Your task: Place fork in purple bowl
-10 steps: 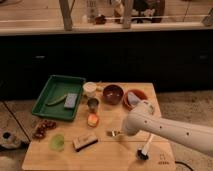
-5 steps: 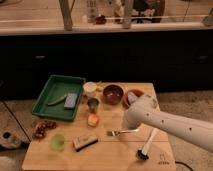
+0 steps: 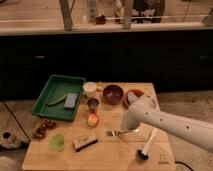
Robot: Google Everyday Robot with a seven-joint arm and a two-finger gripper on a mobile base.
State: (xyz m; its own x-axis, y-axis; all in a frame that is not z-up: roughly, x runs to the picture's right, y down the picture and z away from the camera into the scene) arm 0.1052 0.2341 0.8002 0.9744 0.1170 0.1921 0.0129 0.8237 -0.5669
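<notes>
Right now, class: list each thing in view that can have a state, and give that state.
gripper: low over the table, at the handle end of the fork.
fork: level, outside the purple bowl.
purple bowl: upright, no fork inside.
orange-red bowl: upright, partly behind the arm.
steel cup: upright.
green tray: holds two items.
brush: lying flat on the table.

A pale, matt wooden table (image 3: 110,156) holds a slim fork (image 3: 116,133) of shiny silver metal. The gripper (image 3: 130,130), on a smooth white-shelled arm (image 3: 170,125), sits at the fork's right end. Behind are a glossy purple bowl (image 3: 113,93), a steel cup (image 3: 92,103) and a green plastic-looking tray (image 3: 55,87).
</notes>
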